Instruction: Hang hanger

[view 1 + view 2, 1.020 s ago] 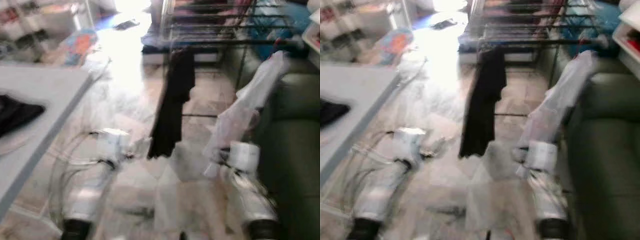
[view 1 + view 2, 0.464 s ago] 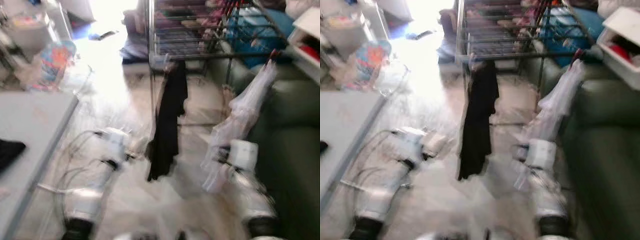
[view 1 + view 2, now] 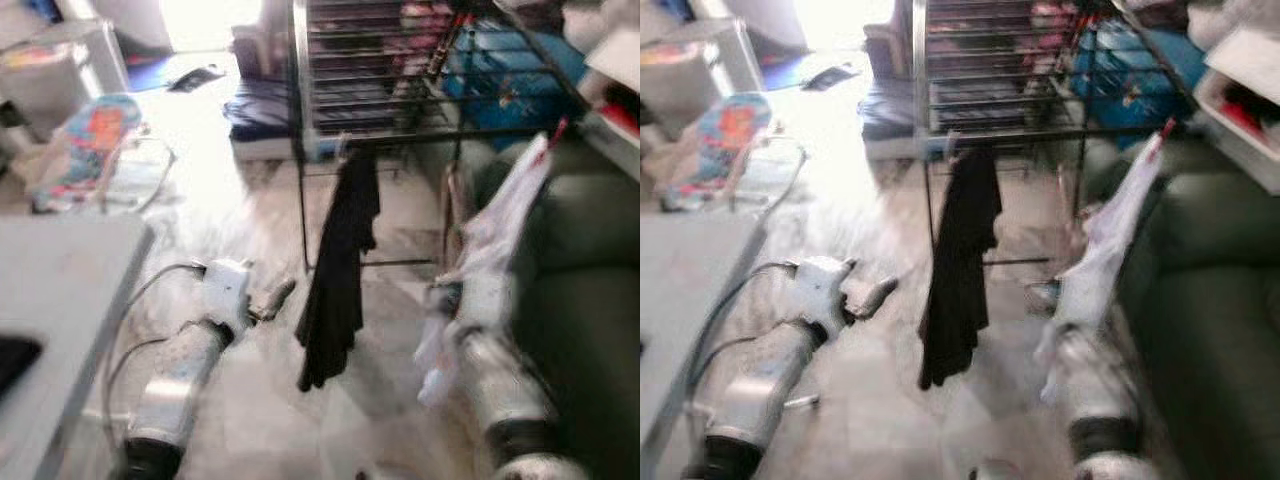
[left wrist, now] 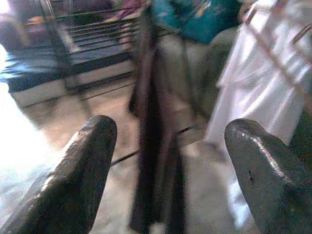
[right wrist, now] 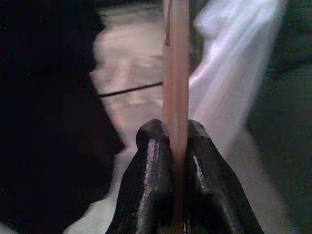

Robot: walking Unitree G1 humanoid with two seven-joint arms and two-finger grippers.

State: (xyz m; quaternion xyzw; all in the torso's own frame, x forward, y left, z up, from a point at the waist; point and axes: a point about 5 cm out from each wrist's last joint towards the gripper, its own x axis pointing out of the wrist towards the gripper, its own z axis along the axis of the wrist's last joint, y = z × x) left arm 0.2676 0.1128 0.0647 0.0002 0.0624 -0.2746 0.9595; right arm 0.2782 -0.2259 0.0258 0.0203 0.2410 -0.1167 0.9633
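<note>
**Right gripper clamped on hanger beside the drying rack**

While the head cam was blurred, the scene still read: the right gripper (image 5: 176, 146) had both black fingers pressed tight against a thin pinkish hanger (image 5: 175, 63), no gap between pads and bar. Behind the hanger hung a pale, see-through white garment (image 3: 1105, 235), at the robot's right, close to a dark green sofa (image 3: 575, 300). Its red-tipped top end (image 3: 1160, 130) sat near the rack's front rail, but contact couldn't be told.

Left gripper (image 4: 170, 165) was wide open w/ nothing between its fingers, held low over the tiled floor (image 3: 250, 400), pointing toward the rack. Left arm (image 3: 185, 375) reached fwd beside a grey table edge (image 3: 70, 300).

Black garment (image 3: 340, 280) hung from the front rail of the metal drying rack (image 3: 400, 70), draping down between the two arms, apart from both grippers. Blue items lay behind the rack's right side.
</note>
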